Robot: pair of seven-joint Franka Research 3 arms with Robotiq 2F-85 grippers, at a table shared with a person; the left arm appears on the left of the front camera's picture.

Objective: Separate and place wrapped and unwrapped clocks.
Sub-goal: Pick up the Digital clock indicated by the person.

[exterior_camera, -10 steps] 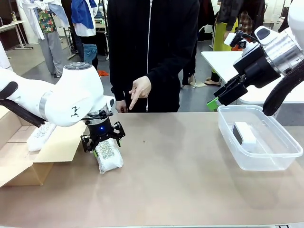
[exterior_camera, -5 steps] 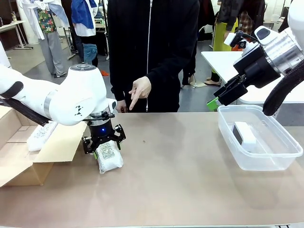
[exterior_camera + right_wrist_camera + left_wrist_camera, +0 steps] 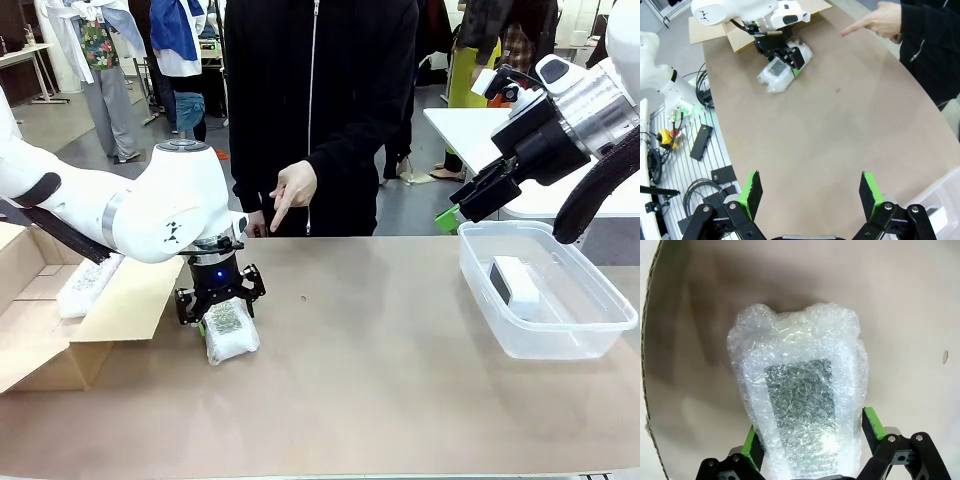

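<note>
Left wrist view, puffy bubble-wrapped clock (image 3: 800, 400), grey speckled panel

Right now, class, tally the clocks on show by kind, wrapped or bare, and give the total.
Bubble-wrapped clocks: 2, one on the table, one in the cardboard box
Bare white clocks: 1, in the clear tub
Total: 3

Wrapped clock (image 3: 230, 335) lies right of cardboard box (image 3: 60, 340)
</note>
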